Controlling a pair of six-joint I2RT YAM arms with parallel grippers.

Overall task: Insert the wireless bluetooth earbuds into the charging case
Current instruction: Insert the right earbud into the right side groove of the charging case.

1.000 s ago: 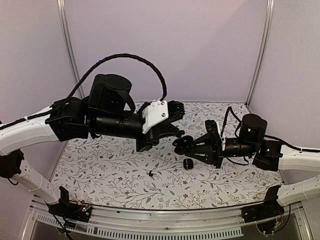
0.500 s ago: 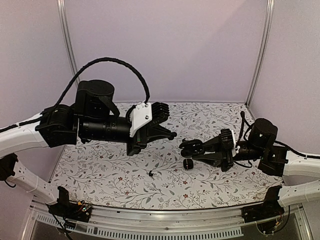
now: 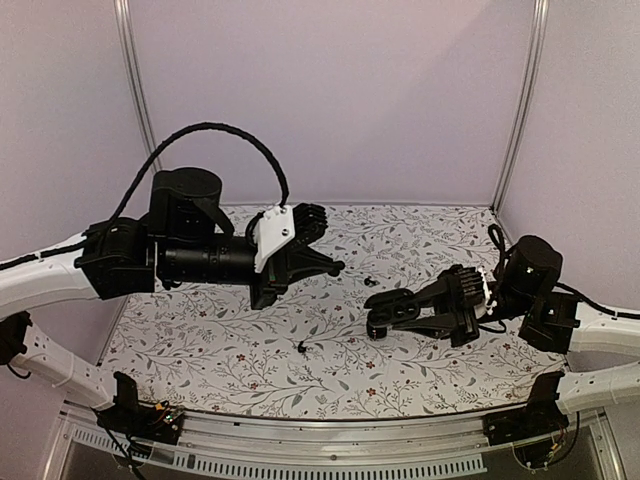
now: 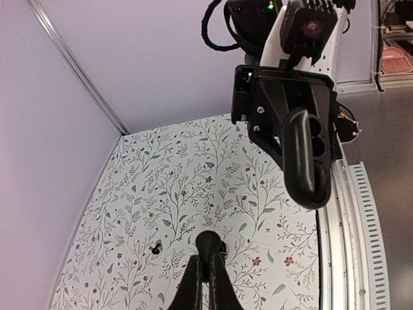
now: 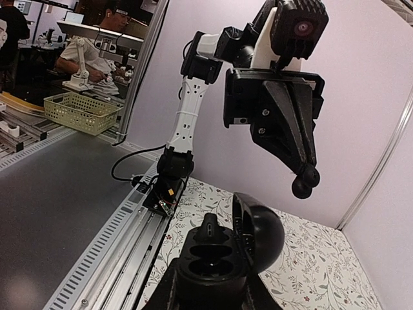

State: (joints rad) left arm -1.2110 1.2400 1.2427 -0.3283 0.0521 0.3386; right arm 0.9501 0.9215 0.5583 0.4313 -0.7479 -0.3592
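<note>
My right gripper (image 3: 385, 312) (image 5: 213, 287) is shut on the open black charging case (image 5: 222, 265), holding it above the mat with the lid (image 5: 261, 232) hinged back. One earbud (image 5: 208, 227) sits in the far well; the near well looks empty. My left gripper (image 3: 337, 267) (image 4: 206, 274) is shut on a small rounded black earbud (image 4: 210, 245), which also shows in the right wrist view (image 5: 301, 187). It hangs left of the case and apart from it. A loose earbud (image 3: 302, 347) lies on the mat, and another small one (image 3: 367, 277) (image 4: 155, 247) lies farther back.
The floral mat (image 3: 250, 350) covers the table, with lilac walls on three sides. A metal rail (image 3: 330, 440) runs along the near edge. A small dark round piece (image 3: 376, 330) seems to lie on the mat just under the held case.
My left gripper has drawn back to the left, away from the case, still shut. My right gripper has moved right with the open case.
</note>
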